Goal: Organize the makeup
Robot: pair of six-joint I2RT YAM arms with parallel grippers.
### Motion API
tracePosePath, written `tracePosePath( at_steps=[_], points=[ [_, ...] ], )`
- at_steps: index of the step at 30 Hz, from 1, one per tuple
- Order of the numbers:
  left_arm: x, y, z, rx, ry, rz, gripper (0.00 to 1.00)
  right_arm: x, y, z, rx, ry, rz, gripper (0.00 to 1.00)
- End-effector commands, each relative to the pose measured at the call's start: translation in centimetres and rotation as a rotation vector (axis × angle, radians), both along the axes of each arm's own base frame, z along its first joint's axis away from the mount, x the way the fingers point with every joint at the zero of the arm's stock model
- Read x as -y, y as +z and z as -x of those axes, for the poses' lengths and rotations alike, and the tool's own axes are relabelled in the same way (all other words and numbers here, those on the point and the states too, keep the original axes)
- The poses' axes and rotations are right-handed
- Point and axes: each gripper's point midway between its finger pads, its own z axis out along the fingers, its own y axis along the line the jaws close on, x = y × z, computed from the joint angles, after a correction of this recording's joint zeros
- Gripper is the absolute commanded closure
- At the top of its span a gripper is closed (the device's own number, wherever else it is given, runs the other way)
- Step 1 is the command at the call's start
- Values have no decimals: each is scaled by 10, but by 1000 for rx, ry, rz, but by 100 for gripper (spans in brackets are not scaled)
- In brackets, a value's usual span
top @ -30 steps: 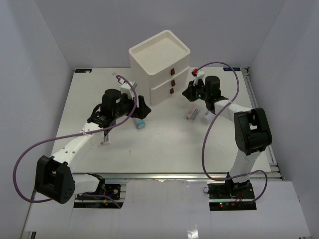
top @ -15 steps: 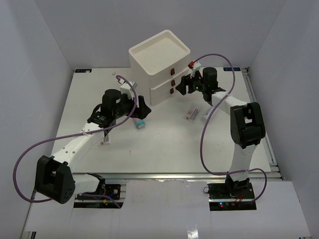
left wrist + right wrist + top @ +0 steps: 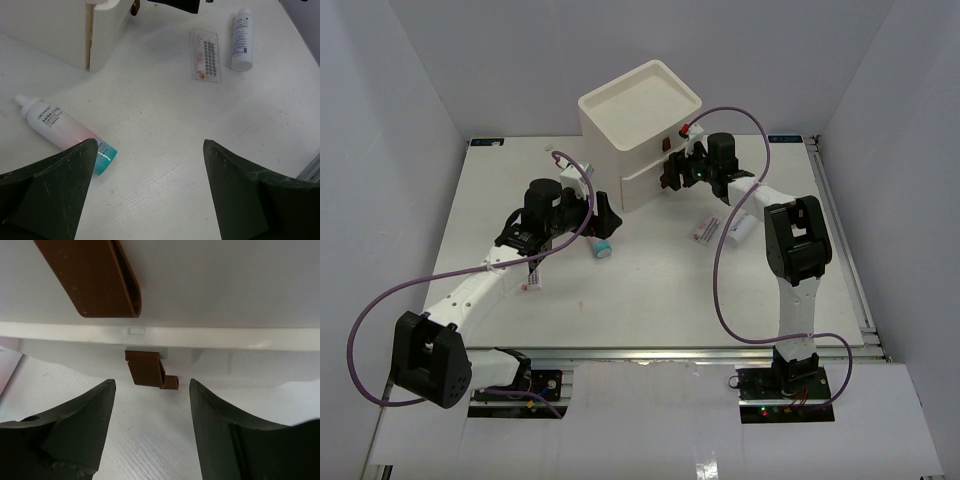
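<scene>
A pink tube with a teal cap (image 3: 604,248) lies on the table just in front of my open, empty left gripper (image 3: 610,222). In the left wrist view the tube (image 3: 65,134) is beside the left finger, and my left gripper (image 3: 149,150) hovers over bare table. A flat red-printed packet (image 3: 707,228) (image 3: 206,61) and a white bottle (image 3: 738,232) (image 3: 242,40) lie right of centre. My right gripper (image 3: 670,178) (image 3: 151,390) is open at the front of the drawer box (image 3: 640,125). A dark red handle (image 3: 150,370) sits just beyond its fingertips. No sponges are in view.
A second dark red handle (image 3: 95,277) is above the lower one. Another small red-printed packet (image 3: 532,284) lies by the left forearm. A small item (image 3: 552,152) sits at the back left. The box corner (image 3: 95,35) is close to the left gripper.
</scene>
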Motion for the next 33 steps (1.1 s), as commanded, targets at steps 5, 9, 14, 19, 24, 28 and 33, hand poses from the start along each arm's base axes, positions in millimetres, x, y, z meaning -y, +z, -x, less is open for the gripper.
tracePosePath(
  at_steps=[5, 9, 14, 19, 24, 28, 33],
  points=[
    [0, 7, -1, 23, -9, 13, 2, -4, 25, -19, 64, -57, -15, 52],
    [1, 7, -1, 23, -10, 13, 2, -4, 29, -20, 68, -70, -22, 64],
    [1, 7, -1, 22, -10, 13, 2, -2, 31, -14, 80, -61, -22, 76],
    [1, 9, 0, 27, -11, 15, 2, 1, 32, 0, 89, -39, -13, 92],
    [1, 11, 1, 30, -16, 19, 2, 11, 29, 25, 93, -33, 3, 92],
    [1, 14, 2, 36, -19, 25, 2, 26, 23, 50, 75, -37, 13, 92],
    [3, 18, 5, 41, -29, 38, 2, 50, 17, 78, 64, -48, 38, 92]
  ],
)
